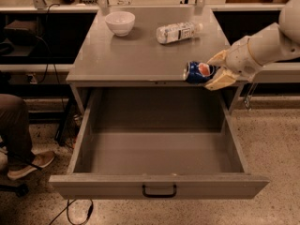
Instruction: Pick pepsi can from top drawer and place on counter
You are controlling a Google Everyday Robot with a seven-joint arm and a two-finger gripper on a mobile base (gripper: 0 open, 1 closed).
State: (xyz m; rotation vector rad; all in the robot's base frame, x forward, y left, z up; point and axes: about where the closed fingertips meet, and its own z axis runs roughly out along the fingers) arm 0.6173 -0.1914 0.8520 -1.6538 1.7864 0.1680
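Observation:
My gripper (213, 71) is shut on the pepsi can (198, 72), a blue can with a red, white and blue logo. The can lies sideways, its silver end to the left. It hangs in the air at the front right edge of the counter (140, 55), above the back right of the top drawer (159, 146). The drawer is pulled fully out and nothing shows inside it. Its black handle (159, 191) is at the centre of the front panel. My white arm (267, 43) comes in from the right.
A white bowl (120, 22) stands at the counter's back left. A clear plastic bottle (179, 32) lies on its side at the back right. A person's leg and shoe (21, 139) are at the left of the drawer. Cables lie on the floor.

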